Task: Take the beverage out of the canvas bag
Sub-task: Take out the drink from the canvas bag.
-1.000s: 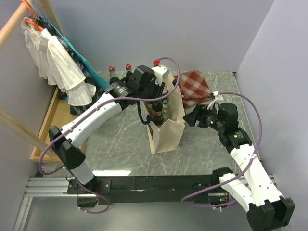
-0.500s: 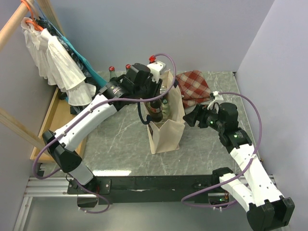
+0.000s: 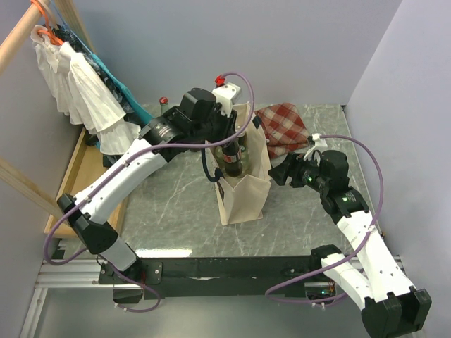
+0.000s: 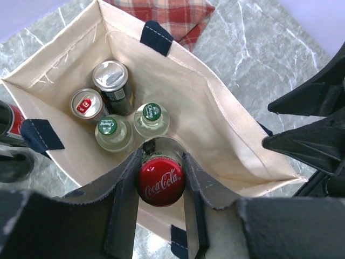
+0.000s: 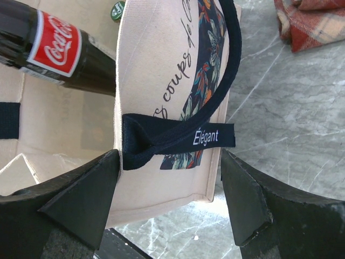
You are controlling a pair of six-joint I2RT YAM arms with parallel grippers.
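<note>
Grey marble table (image 3: pixel 176 211) carried the canvas bag (image 3: pixel 243 193), upright and open-mouthed, mid-table. Left gripper (image 4: pixel 161 162) sat over the near end of the bag's mouth, jaws closed on the neck of a Coca-Cola bottle (image 4: pixel 160 181), one finger on each side just under the red cap. In the right wrist view the bottle's dark body and red label showed above the bag's rim; its base was hidden, so I couldn't tell whether it had cleared the bag. Lower inside the bag stood two cans (image 4: pixel 111 75) and two green-capped bottles (image 4: pixel 152 113), bunched toward one corner. Right gripper (image 5: pixel 170 162) was at the bag's printed broad right side, jaws spread wide with that panel and a navy handle loop (image 5: pixel 226 70) between them and a finger at each edge. Whether they were actually squeezing the fabric or just bracketing it, I couldn't tell. Red checked cloth (image 3: pixel 285 127) lay on the table behind the bag, to the right. Another red-capped bottle (image 3: pixel 163 101) stood behind the bag to the left, past the left arm.
</note>
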